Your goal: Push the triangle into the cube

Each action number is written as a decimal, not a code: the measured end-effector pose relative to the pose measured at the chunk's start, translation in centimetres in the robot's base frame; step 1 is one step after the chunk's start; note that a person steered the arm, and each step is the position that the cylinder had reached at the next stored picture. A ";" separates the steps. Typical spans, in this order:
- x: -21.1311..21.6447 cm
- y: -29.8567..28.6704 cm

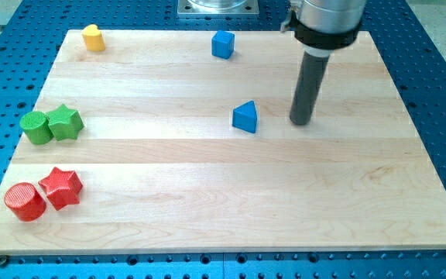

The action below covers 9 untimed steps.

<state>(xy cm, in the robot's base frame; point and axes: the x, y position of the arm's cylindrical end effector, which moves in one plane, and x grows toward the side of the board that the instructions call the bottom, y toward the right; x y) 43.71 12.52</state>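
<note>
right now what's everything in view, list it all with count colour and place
triangle: 1, blue, board's middle, just to the view's left of my tip
cube: 1, blue, near the view's top, above the triangle
yellow block: 1, yellow, top left corner of the board
green cylinder: 1, green, left edge, touching the green star
green star: 1, green, left edge, right of the green cylinder
red cylinder: 1, red, bottom left, touching the red star
red star: 1, red, bottom left, right of the red cylinder
board: 1, pale wood, on a blue perforated table
my tip: 1, dark rod, right of the triangle, a small gap between them
</note>
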 end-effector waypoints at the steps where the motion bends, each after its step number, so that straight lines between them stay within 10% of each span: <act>1: 2.0 -10.3; 3: -10.9 -13.0; 5: -7.8 -6.4; 9: -14.5 -11.0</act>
<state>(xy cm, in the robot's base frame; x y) 29.17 1.54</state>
